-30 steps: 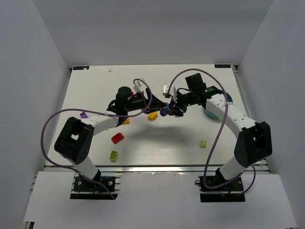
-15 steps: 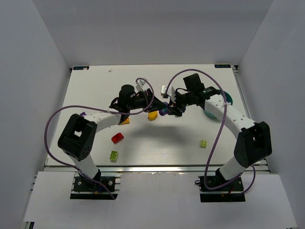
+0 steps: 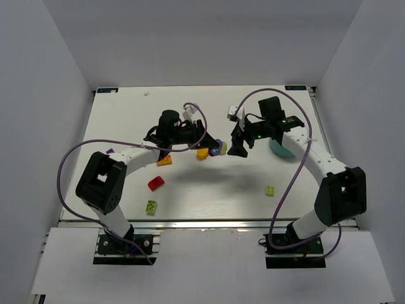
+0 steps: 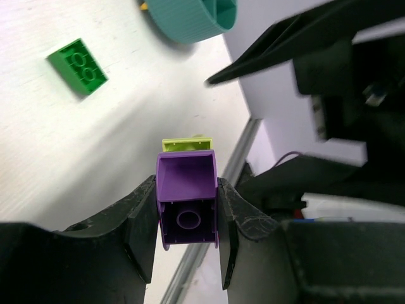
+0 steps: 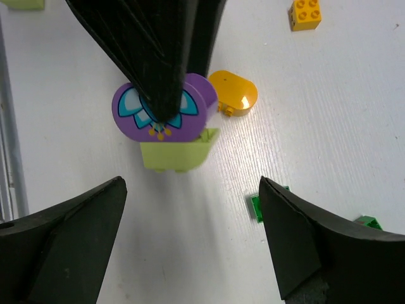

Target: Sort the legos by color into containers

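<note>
Centre of the overhead view: left gripper [image 4: 186, 215] clamped on the side walls of a purple brick [image 4: 186, 199], hollow underside towards the wrist camera, a lime brick [image 4: 185, 144] stuck on its far end. Across the bottom of its own view, right gripper [image 5: 190, 240] spread wide, touching nothing, just beside the pair.

Likely step: splitting the two colours.
- Bring the right fingers around the lime brick alone, clear of the purple one.
- Close squarely on its flat sides.
- Pull straight off along the studs rather than twisting, with the left grip held firm.
- Mind the orange-yellow oval [image 5: 233, 93] on the table [image 3: 126, 114] near the pair, and the green brick [image 5: 266, 206] at lower right of the right wrist view.

Teal bowl [image 4: 190, 19] at the top edge of the left wrist view, well apart from the pair; in the overhead view, partly hidden behind the right arm.

No brand, label or readable writing anywhere. Only a printed teal petal motif with yellow dots on the purple brick's rounded face.
</note>
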